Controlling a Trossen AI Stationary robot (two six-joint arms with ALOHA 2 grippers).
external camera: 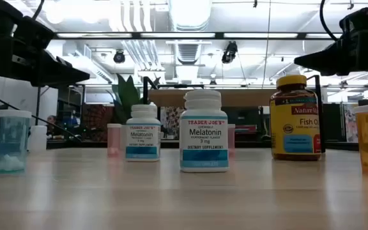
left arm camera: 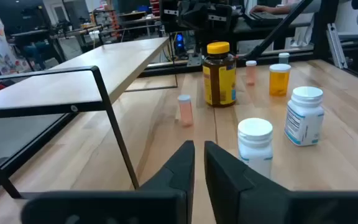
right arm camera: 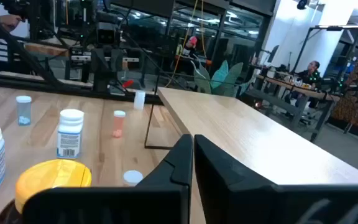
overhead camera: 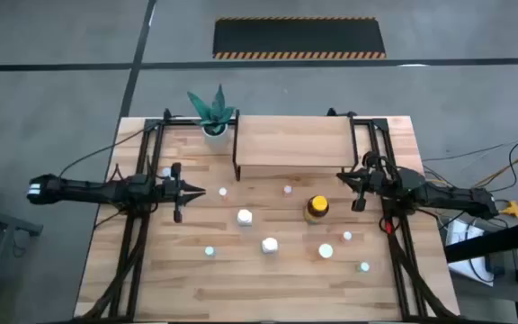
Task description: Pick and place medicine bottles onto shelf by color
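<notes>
- On your left, the left claw (overhead camera: 198, 191) hangs above the worktop (overhead camera: 169, 279), just beside the left legs of the shelf. Its two fingers are pressed together and it holds nothing.
- Behind it, at the far edge of the worktop, you see a white pot with a green plant (overhead camera: 214, 115), just beside the left end of the shelf.
- The shelf (overhead camera: 290, 141) stands at the far middle of the worktop, between the two arms. Its top board carries no bottle.
- The bottles are all on the worktop in front of the shelf, spread apart from each other.
- Two white bottles with white caps (overhead camera: 245, 216) stand near the middle, one a little nearer to the front than the other. In the low view their labels read "Melatonin".
- The big amber bottle with the yellow cap (overhead camera: 317, 208) stands upright to the right of them, near the right claw.
- Some tiny bottles stand around; one pink (left arm camera: 184, 109) is near the shelf, and one orange (left arm camera: 279, 79) is beyond the amber bottle in the left wrist view.
- On your right, the right claw (overhead camera: 343, 180) hangs near the right legs of the shelf, closed and with nothing in it.
</notes>
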